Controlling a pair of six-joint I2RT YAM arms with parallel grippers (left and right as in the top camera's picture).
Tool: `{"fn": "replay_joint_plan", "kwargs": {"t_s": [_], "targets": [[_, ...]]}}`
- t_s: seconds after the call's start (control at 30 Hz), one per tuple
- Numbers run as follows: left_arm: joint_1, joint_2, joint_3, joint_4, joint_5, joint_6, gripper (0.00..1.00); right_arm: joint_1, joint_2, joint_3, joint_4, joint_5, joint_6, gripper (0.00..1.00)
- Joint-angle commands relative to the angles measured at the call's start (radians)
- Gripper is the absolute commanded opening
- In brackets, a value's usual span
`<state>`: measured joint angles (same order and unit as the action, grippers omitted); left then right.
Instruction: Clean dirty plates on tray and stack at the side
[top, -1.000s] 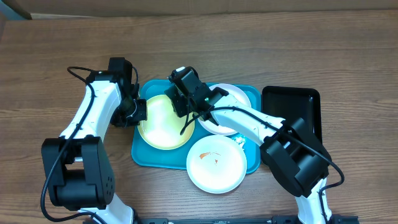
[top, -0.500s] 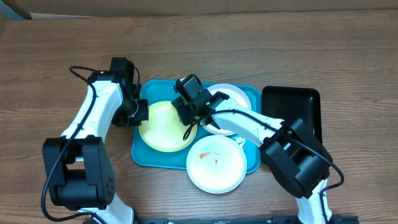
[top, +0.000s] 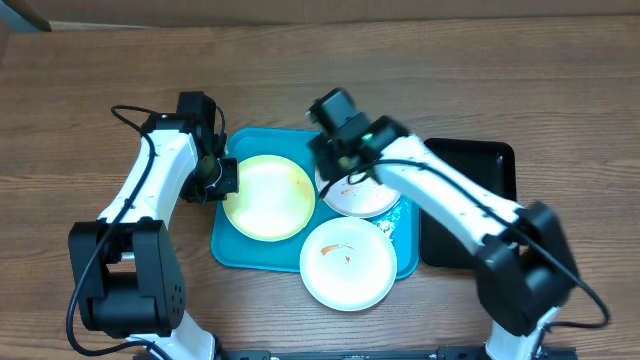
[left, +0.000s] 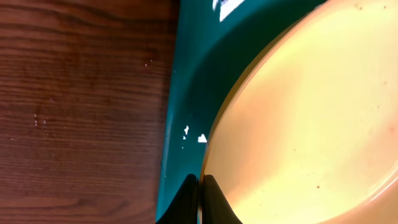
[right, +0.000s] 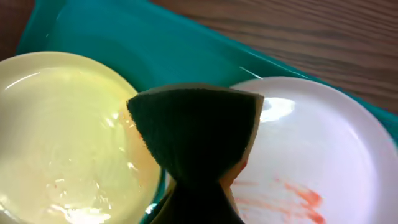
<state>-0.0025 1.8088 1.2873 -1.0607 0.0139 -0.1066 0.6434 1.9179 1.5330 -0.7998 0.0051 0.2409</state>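
Status: left end effector (top: 222, 178) clamped on the rim of the yellow-green plate (top: 267, 197); right end effector (right: 196, 202) pinching a dark sponge (right: 196, 127).
The sponge hangs over the tray (top: 228, 245), between the yellow-green plate and a smeared white plate (top: 360, 195). A second smeared white plate (top: 348, 262) overlaps the tray's near rim. The tray rests on the counter (top: 100, 80).

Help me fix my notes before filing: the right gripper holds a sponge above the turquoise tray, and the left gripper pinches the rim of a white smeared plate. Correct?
Not quite. The left wrist view shows the left gripper pinching the rim of the pale yellow-green plate, not a white smeared one. The rest stands: the right gripper holds a sponge above the turquoise tray.
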Motion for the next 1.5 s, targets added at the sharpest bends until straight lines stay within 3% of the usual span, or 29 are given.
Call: {"fn": "replay_joint_plan", "kwargs": {"t_s": [0.0,0.17,0.3,0.43,0.57,0.77,0.87,0.97,1.0,1.17,1.47], "targets": [[0.0,-0.01,0.011,0.002,-0.072,-0.048,0.04,-0.058,-0.06,0.034,-0.048,-0.029,0.056,0.04],[-0.001,-0.012,0.046,-0.008,-0.099,-0.051,0.04,-0.181,-0.074,0.034,-0.158,-0.164,0.046,0.04],[-0.006,-0.012,0.045,-0.02,-0.024,-0.02,0.04,-0.212,-0.074,0.034,-0.16,-0.502,-0.21,0.04],[-0.029,-0.012,0.045,-0.111,0.113,0.044,0.04,-0.173,-0.074,0.031,-0.151,-0.447,-0.208,0.04],[-0.051,-0.012,0.043,-0.16,0.09,0.081,0.04,-0.12,-0.074,0.031,-0.142,-0.359,-0.208,0.04],[-0.038,-0.012,0.058,-0.164,-0.208,-0.154,0.04,-0.094,-0.074,0.031,-0.183,-0.168,-0.131,0.04],[-0.024,-0.012,0.09,-0.154,-0.11,-0.158,0.04,-0.115,-0.074,0.031,-0.197,-0.157,-0.108,0.04],[-0.026,-0.012,0.093,-0.13,0.141,0.026,0.04,-0.123,-0.074,0.031,-0.186,-0.256,-0.158,0.04],[-0.029,-0.012,0.092,-0.139,0.156,0.054,0.04,-0.123,-0.074,0.031,-0.181,-0.28,-0.172,0.04],[-0.034,-0.012,0.089,-0.203,0.049,0.039,0.04,-0.082,-0.074,0.031,-0.174,-0.31,-0.198,0.04],[-0.036,-0.012,0.089,-0.218,0.057,0.016,0.04,0.014,-0.048,0.03,-0.137,-0.294,-0.197,0.04]]}}
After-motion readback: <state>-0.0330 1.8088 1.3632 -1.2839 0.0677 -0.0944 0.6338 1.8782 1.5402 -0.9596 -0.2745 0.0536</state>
